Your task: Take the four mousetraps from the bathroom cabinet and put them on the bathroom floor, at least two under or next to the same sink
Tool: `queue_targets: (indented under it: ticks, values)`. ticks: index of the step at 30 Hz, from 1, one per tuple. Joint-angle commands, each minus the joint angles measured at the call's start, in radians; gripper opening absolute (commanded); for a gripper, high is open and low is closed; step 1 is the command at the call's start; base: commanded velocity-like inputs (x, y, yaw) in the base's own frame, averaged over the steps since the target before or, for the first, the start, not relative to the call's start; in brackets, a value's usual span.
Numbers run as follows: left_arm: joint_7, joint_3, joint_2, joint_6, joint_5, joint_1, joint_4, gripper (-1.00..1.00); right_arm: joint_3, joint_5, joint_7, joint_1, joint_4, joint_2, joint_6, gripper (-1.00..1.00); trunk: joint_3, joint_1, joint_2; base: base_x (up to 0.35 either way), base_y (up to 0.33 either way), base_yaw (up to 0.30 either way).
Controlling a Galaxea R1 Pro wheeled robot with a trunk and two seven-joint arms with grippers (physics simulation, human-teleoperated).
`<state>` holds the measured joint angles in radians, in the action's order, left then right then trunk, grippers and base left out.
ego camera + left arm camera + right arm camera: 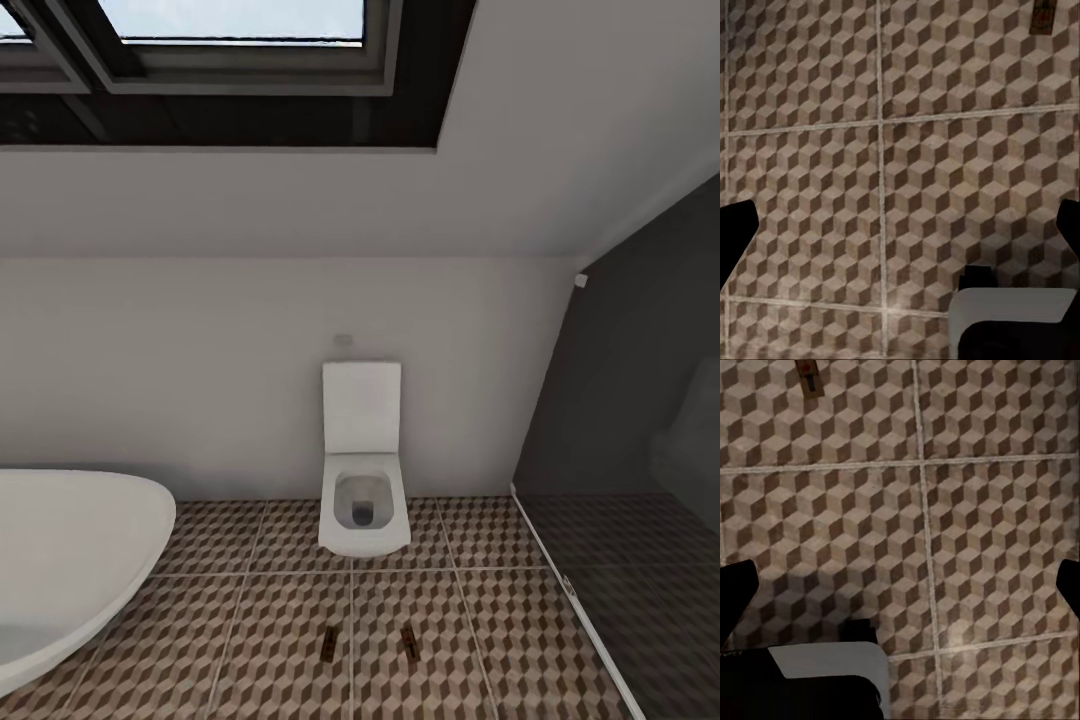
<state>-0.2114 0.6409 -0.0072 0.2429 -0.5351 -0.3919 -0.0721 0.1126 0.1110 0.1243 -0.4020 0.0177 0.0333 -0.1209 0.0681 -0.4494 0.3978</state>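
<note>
Two mousetraps lie on the cube-patterned bathroom floor [270,610] in front of the toilet: one mousetrap [330,643] to the left, the other mousetrap [409,642] to the right, about a tile's width apart. A mousetrap [1044,16] lies well beyond my left gripper [900,240], which is open and empty above the tiles. Another mousetrap [808,376] lies equally far from my right gripper [900,600], whose dark fingers [736,592] stand wide apart with nothing between them. The cabinet and the sink are out of view.
A white toilet [364,470] stands against the back wall, lid up. The white bathtub [70,560] curves in at the left. A dark glass partition [610,560] closes off the right side. A skylight [230,40] sits in the sloped ceiling.
</note>
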Motion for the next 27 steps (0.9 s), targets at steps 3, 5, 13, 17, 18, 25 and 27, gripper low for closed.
queue_targets:
  ticks: [3,5,13,17,18,25,27]
  values:
    - [0.001,0.005,0.000,-0.051,-0.002,0.017,-0.003,1.00,0.009,0.010,0.002,0.032,-0.001,0.001,0.033,1.00,0.002,-0.001,0.002,0.000,0.000,0.000]
    - [0.001,0.005,0.000,-0.084,-0.002,0.038,-0.003,1.00,0.009,0.010,0.002,0.068,-0.001,0.001,0.055,1.00,0.002,-0.001,0.002,0.000,0.000,0.000]
    - [-0.002,0.003,0.008,-0.115,-0.028,0.110,-0.003,1.00,0.008,0.014,-0.001,0.158,-0.001,0.002,0.076,1.00,0.002,-0.001,0.002,0.000,0.000,0.000]
    - [-0.002,-0.004,0.026,-0.117,-0.088,0.137,-0.003,1.00,0.007,0.061,0.000,0.179,-0.001,0.009,0.079,1.00,0.002,-0.001,0.002,0.000,0.000,0.000]
    - [-0.002,-0.006,0.031,-0.117,-0.106,0.140,-0.002,1.00,0.007,0.078,0.000,0.181,-0.001,0.012,0.079,1.00,0.002,-0.001,0.002,0.000,0.000,0.000]
    - [0.000,-0.014,0.048,-0.116,-0.257,0.149,-0.002,1.00,0.008,0.205,0.000,0.189,0.000,0.027,0.111,1.00,0.002,-0.001,0.002,0.000,0.000,0.000]
    - [0.000,-0.014,0.048,-0.116,-0.286,0.150,-0.002,1.00,0.008,0.223,0.001,0.190,0.001,0.028,0.125,1.00,0.002,-0.001,0.002,0.000,0.000,0.000]
